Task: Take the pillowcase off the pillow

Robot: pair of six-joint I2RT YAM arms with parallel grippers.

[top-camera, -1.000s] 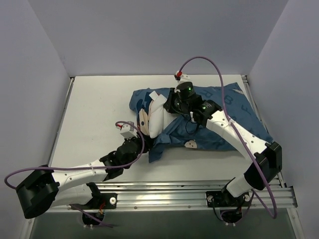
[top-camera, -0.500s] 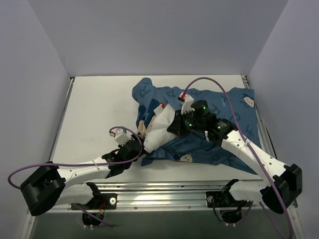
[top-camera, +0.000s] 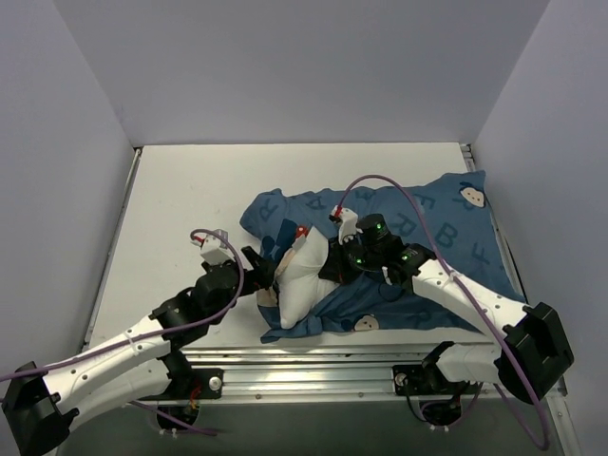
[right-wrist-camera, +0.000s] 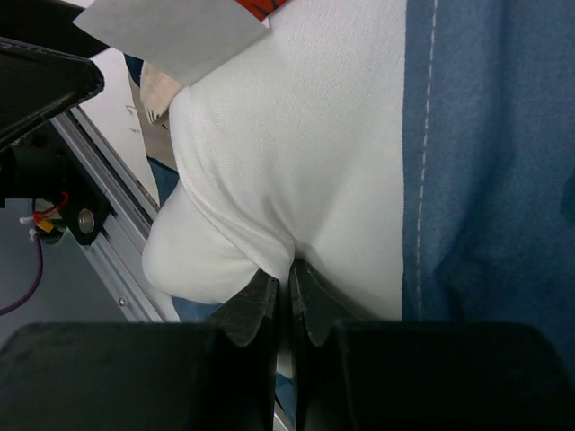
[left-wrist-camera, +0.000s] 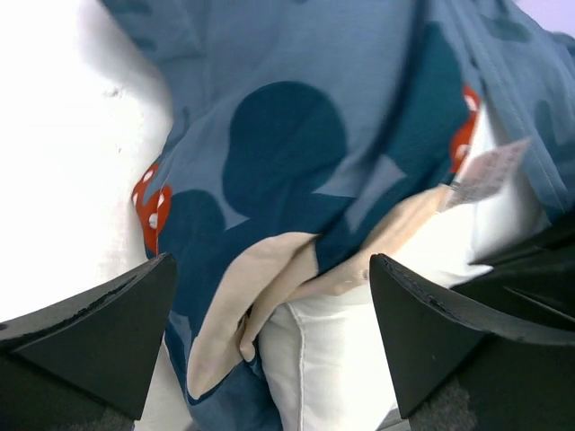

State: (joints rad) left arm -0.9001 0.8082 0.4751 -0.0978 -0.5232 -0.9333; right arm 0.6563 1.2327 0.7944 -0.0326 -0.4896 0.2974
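Note:
The dark blue pillowcase [top-camera: 427, 237] with dark letters and mouse faces lies rumpled across the right half of the table. A corner of the white pillow [top-camera: 296, 280] sticks out of its open left end. My right gripper [top-camera: 326, 266] is shut on a pinch of that white pillow fabric [right-wrist-camera: 296, 162], with the blue case edge [right-wrist-camera: 485, 180] beside it. My left gripper [top-camera: 258, 271] is open just left of the opening, its fingers either side of the case hem [left-wrist-camera: 269, 269] and the pillow corner [left-wrist-camera: 332, 359], gripping nothing.
A white label [right-wrist-camera: 171, 31] hangs from the pillow. The metal rail [top-camera: 380, 366] runs along the table's near edge, just below the pillow corner. White walls enclose the table on three sides. Bare tabletop [top-camera: 180, 204] lies to the left.
My right gripper has pulled the white pillow corner toward the near edge, further out of the case. My left arm has moved slightly left by the opening. The case has flattened out to the right.

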